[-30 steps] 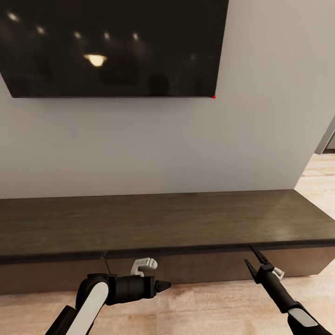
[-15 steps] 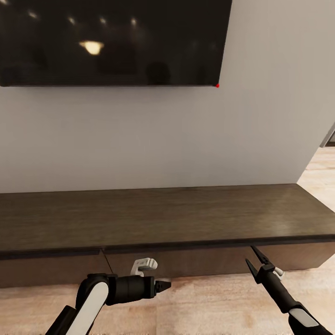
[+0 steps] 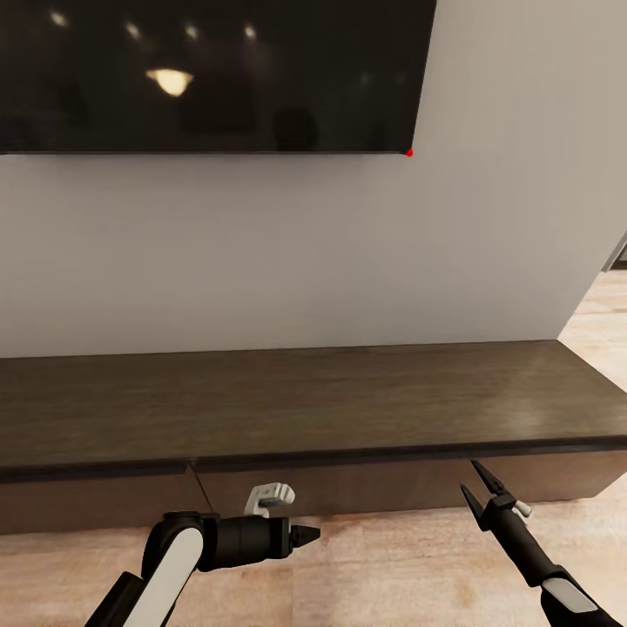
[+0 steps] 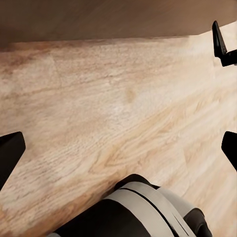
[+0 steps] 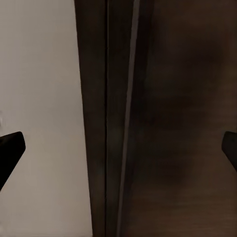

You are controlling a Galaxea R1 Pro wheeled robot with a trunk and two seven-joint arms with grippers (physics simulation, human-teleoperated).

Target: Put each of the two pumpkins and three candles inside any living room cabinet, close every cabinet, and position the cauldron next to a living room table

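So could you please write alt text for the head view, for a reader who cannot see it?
A long, low dark wood cabinet runs along a white wall beneath a black TV. In front, over light wood floor, the left gripper points sideways, and the open right gripper reaches toward the cabinet's front.

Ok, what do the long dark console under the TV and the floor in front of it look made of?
The long, low dark brown cabinet looks like wood or veneer: faint grain, soft satin sheen. The light plank floor looks like pale wood or laminate: clear grain, board seams.
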